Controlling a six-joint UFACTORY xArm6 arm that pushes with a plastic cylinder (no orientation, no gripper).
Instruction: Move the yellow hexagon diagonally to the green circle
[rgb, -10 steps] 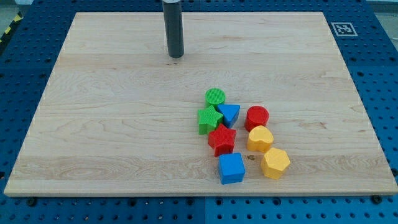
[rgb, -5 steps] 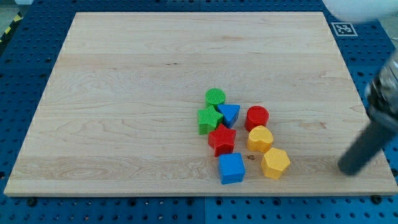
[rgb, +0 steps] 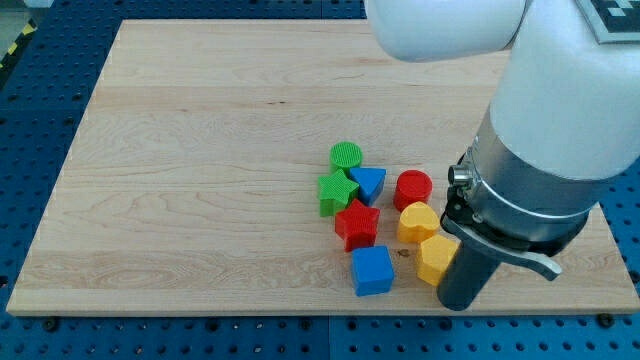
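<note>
1. Wooden board (rgb: 200, 150) lies on a blue perforated table (rgb: 40, 120); all eight blocks sit in one cluster right of the board's middle, toward the view's bottom.
2. My tip (rgb: 460, 304) rests on the board at the view's lower right, touching or just beside the right edge of the yellow hexagon (rgb: 434, 261), whose right part the rod hides.
3. I carry no jaws, only the dark rod under a large white arm body (rgb: 560, 110) that fills the view's upper right.
4. Above the hexagon and touching it sits a second yellow block (rgb: 416, 222), rounded, its exact shape hard to tell; above that stands the red cylinder (rgb: 412, 188).
5. Left of the hexagon, near it, lies the blue cube (rgb: 372, 270); the red star (rgb: 357, 224) is above the cube.
6. Farther up the view, the green circle (rgb: 346, 156) tops the cluster, with the blue triangle (rgb: 369, 183) and a ribbed green block (rgb: 335, 193) touching just below it.
7. Red star and second yellow block lie between the hexagon and the green circle.
</note>
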